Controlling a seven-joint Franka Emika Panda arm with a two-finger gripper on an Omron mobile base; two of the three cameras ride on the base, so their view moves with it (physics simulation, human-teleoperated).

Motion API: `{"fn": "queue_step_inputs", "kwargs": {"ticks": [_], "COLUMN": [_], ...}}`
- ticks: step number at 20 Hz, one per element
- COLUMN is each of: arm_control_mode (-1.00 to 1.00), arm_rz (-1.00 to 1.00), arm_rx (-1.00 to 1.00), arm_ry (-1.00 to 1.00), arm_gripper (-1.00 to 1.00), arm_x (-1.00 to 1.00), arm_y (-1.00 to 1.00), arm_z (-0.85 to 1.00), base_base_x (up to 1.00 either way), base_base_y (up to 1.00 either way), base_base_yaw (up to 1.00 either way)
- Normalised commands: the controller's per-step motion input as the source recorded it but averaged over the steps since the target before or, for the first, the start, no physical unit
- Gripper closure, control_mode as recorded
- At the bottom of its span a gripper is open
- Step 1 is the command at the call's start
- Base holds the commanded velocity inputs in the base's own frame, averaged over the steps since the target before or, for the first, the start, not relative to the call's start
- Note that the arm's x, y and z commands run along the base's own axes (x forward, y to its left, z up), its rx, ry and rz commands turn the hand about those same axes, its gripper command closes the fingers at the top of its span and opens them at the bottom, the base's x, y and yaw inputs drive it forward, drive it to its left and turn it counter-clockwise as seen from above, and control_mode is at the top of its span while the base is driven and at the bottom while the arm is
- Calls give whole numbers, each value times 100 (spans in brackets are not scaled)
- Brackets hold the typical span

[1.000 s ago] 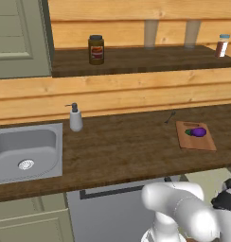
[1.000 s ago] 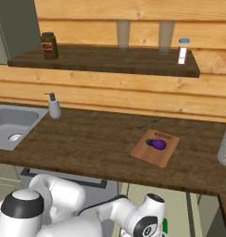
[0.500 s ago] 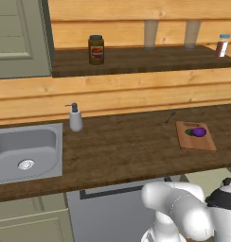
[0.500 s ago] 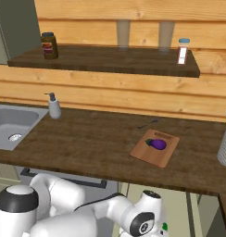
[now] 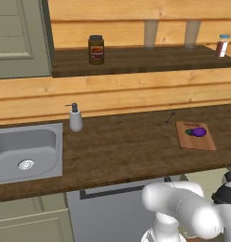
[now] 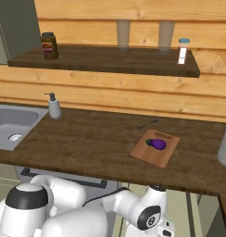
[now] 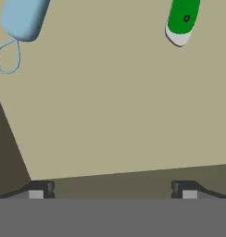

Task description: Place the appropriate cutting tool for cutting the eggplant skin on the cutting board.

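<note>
Gripper [image 7: 112, 190]: in the hand view the two dark tips stand far apart at the bottom, jaws wide, nothing between them. It looks onto a flat beige surface [image 7: 110, 106], likely a drawer floor below the counter.
Light blue handle [image 7: 23, 18]: far side of the beige surface from the tips, toward the left tip's side; a thin wire loop [image 7: 7, 56] hangs from its end. What tool it is I cannot tell.
Green handle [image 7: 183, 16]: far side too, above the right tip's side, with a white end and a small dark dot. Only its end shows, so its kind is unclear.
Arm [image 5: 183, 210]: white, folded low in front of the counter's edge, below the cutting board.
Cutting board [image 6: 154, 147]: flat on the dark wooden counter [image 5: 122, 142], toward its right end, handle slot on the wall side.
Eggplant [image 6: 156, 144]: lies on the cutting board, near its middle, green cap to the left.
Thin dark utensil [image 5: 170, 116]: on the counter just behind the cutting board, near the wall; too small to identify.
Soap dispenser [image 5: 75, 118]: well left of the cutting board, beside the sink [image 5: 22, 151].
Brown jar [image 5: 96, 49]: on the shelf above, far left of the cutting board.
Small bottle [image 6: 182, 51]: on the shelf, above and slightly right of the cutting board.
</note>
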Motion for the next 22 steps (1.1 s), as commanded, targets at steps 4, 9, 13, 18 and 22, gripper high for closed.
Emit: {"fn": "queue_step_inputs", "kwargs": {"ticks": [4, 9, 13, 18, 22], "arm_control_mode": [-100, -100, -100, -100, -100], "arm_rz": [-10, -16, -25, -23, -15], "arm_rx": [7, 7, 2, 0, 0], "arm_ry": [-2, -11, -21, -13, -3], "arm_gripper": [-100, -100, -100, -100, -100], "arm_x": [49, 30, 3, 25, 24], "arm_y": [-14, -1, 0, 0, 1], "arm_z": [0, -1, -7, -4, 0], "base_base_x": [0, 0, 0, 0, 0], "base_base_y": [0, 0, 0, 0, 0], "base_base_yaw": [0, 0, 0, 0, 0]}}
